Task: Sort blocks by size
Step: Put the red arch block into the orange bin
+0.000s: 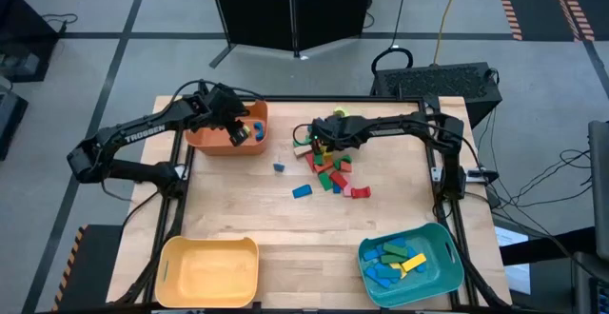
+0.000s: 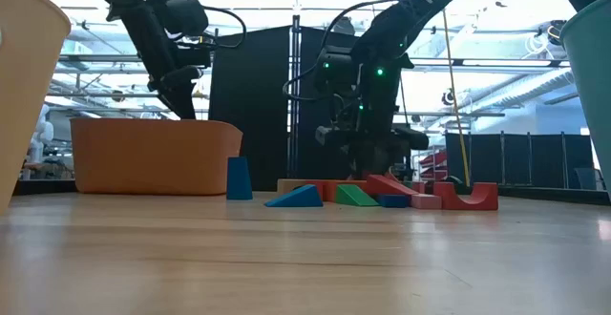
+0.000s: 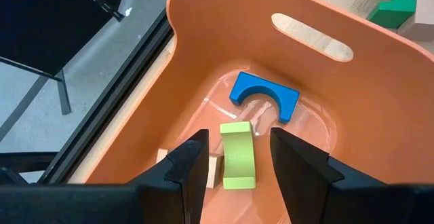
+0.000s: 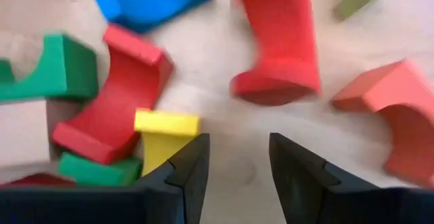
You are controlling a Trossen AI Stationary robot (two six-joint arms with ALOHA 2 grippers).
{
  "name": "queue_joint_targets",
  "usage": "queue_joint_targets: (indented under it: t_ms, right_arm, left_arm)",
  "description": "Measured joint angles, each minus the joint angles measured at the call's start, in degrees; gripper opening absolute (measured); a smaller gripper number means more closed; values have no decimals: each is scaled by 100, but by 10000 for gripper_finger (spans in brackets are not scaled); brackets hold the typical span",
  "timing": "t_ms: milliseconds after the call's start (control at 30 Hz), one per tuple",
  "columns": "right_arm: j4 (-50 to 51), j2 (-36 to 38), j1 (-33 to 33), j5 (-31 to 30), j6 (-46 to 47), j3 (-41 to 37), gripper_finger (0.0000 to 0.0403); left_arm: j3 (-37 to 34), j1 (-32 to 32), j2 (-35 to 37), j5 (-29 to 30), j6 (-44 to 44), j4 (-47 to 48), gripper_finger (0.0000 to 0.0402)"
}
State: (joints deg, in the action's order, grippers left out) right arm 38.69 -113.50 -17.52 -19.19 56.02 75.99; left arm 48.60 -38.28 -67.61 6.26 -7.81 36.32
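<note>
Over orange bin, left fingers apart, empty.

overall light: bright and even, overhead
backlight: low view's ceiling windows blown out, arms go near-silhouette
glare: shiny patch on orange bin floor
blur: blocks soft in right wrist view
shadows: short, faint

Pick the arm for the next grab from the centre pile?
Right. Its gripper hangs open directly over the block pile, by a yellow block. The left gripper is open over the orange bin.
</note>
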Motion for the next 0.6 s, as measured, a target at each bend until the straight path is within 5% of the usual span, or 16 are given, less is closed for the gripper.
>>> queue_joint_targets:
  t_ms: [300, 600]
  right_arm:
    - [-61, 88, 22, -71, 0, -11, 139]
    - [-304, 228, -100, -1259, 141, -4, 139]
  left_arm:
    - [0, 0, 0, 2, -4, -30, 158]
    - [0, 0, 0, 1, -11, -38, 158]
